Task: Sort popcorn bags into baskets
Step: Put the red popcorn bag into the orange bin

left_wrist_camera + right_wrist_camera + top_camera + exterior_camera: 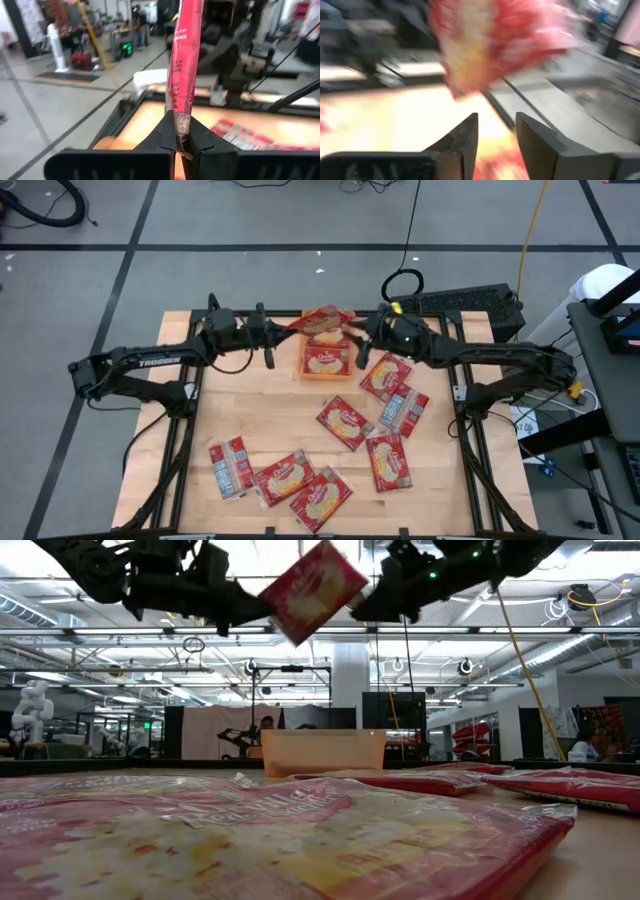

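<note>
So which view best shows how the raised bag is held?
Left wrist view: the left gripper pinches the bag by its edge. Low view shows it tilted, aloft; high view over the tray; right wrist only a blur.

A light wooden worktop [260, 420] stands on a grey floor [250, 220] crossed by dark tape lines. Beyond the worktop's far right corner a black box-like case lies on the floor, with a black cable [412, 230] and a yellow cable [533, 220] running away from it. In the low view, a seated person [581, 748] shows far off in the room.
</note>
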